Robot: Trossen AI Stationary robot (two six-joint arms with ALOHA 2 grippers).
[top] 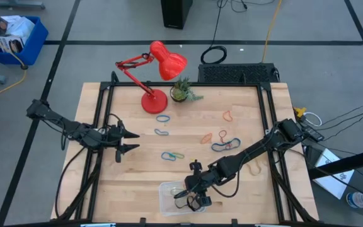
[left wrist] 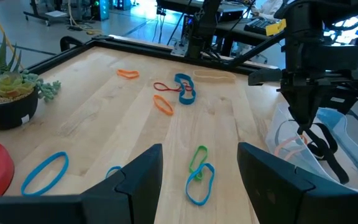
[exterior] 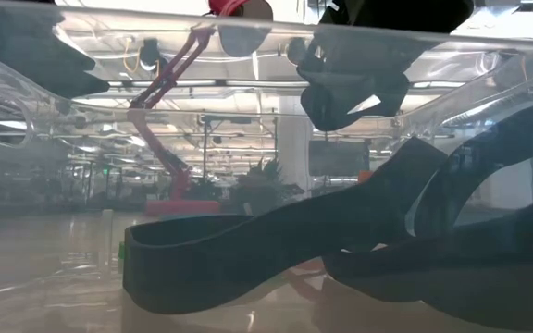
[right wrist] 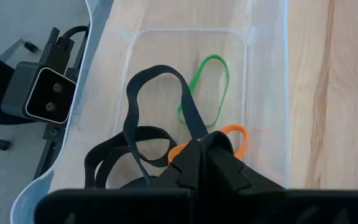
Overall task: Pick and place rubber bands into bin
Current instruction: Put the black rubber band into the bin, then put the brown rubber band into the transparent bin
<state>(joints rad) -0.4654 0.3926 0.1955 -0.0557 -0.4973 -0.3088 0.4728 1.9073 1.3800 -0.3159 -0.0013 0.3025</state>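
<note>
Rubber bands (right wrist: 143,118) in bin (right wrist: 123,56), right gripper (top: 196,195) lowered over it, jaws closed

I can read no text, label, brand, number or sign anywhere around me. The box in the blue crate (top: 17,39) on the floor beyond the bench's far left corner carries print, but it is too small for me to make out. The camera housing (right wrist: 42,96) beside the bin (right wrist: 247,93) shows no marking I can read.
</note>
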